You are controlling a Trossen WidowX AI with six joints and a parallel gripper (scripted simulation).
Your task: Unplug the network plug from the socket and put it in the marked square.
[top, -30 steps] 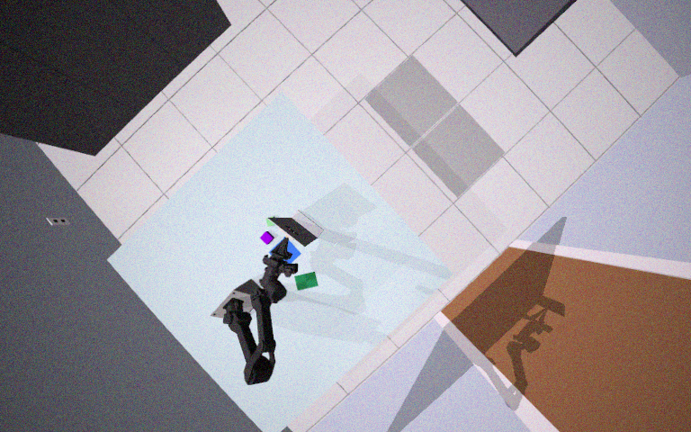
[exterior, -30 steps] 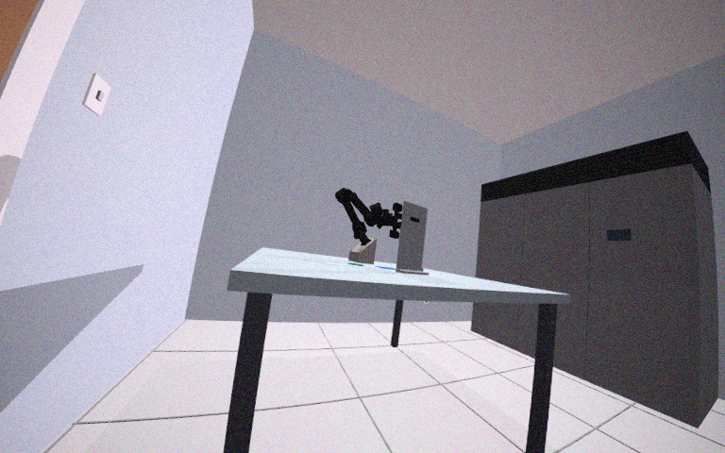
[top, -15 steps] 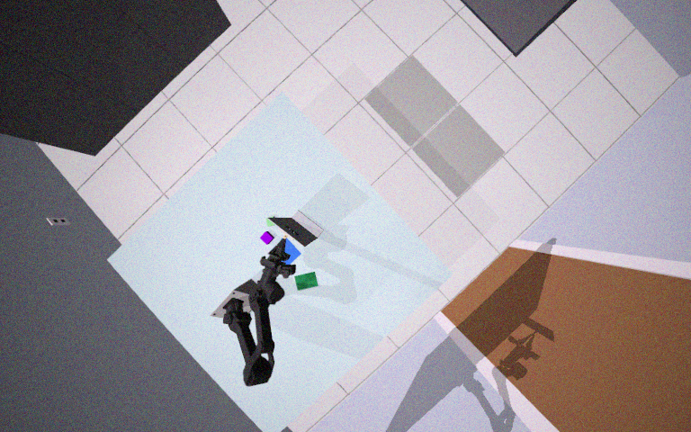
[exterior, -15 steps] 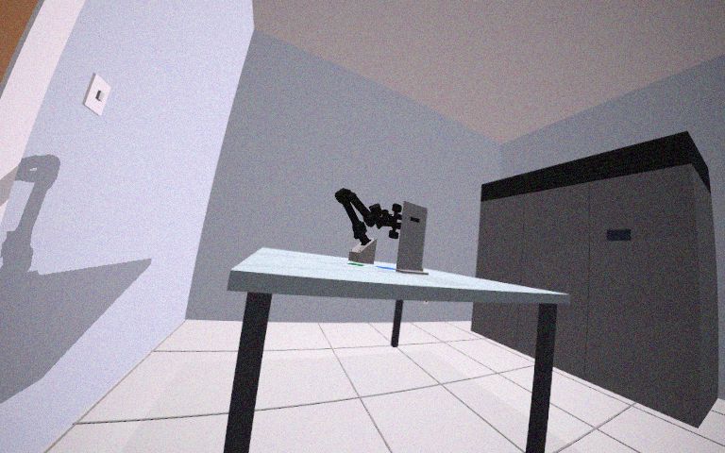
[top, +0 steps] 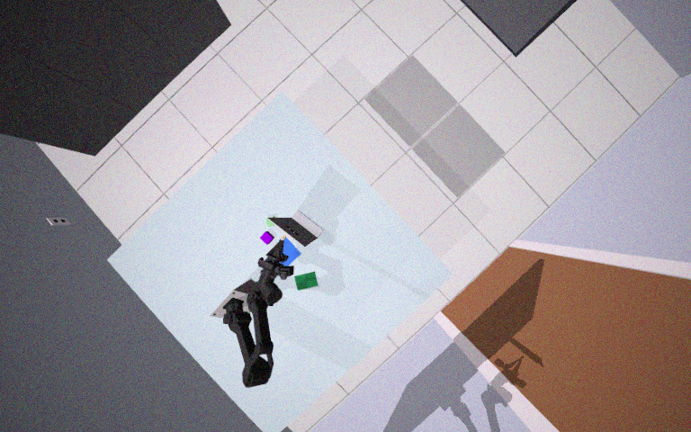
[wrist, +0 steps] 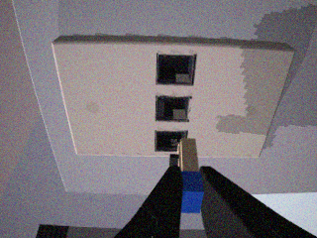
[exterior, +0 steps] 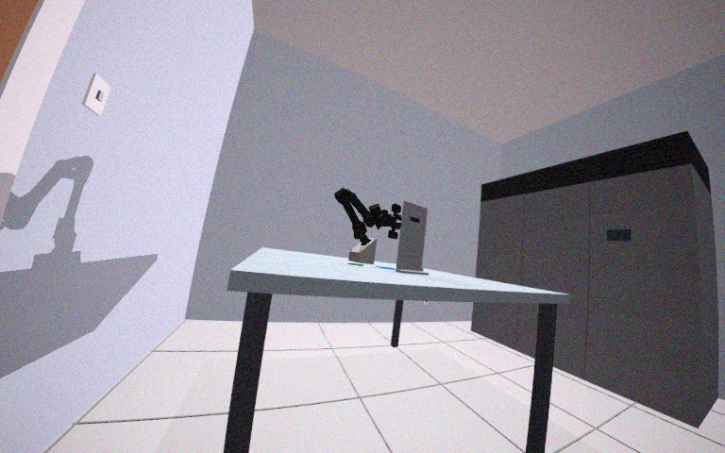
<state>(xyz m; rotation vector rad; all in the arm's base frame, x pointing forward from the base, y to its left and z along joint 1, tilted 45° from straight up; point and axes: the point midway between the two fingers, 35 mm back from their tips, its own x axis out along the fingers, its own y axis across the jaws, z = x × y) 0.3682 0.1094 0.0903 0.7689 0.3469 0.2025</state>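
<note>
while clamped almost fully together, the gripper fingers pinch a small tan plug right at their tips. only a sliver of gap between the two dark fingers, filled by the plug. plug sits just off the face of the upright panel, in front of the lowest socket; can't tell from the wrist view whether its nose is touching the opening or already out. three dark sockets stacked in a column on that panel, the other two at 12 o'clock from the plug. blue patch visible through the finger gap, at 6 o'clock from the plug.

no readable writing or brand anywhere, way too small and grainy.

seen from the top view: arm reaching toward 1 o'clock across the pale table, gripper nearly against the panel. blue square on the table right under the gripper. green square at 5 o'clock from the gripper, apart from it. little purple cube at 10 o'clock, near the panel's end. pale green bit poking out beside the panel's far corner.

exterior view: gripper held well above the table top, level with the panel side. big dark cabinet off at 3 o'clock, light switch plate on the wall at 10 o'clock.
</note>
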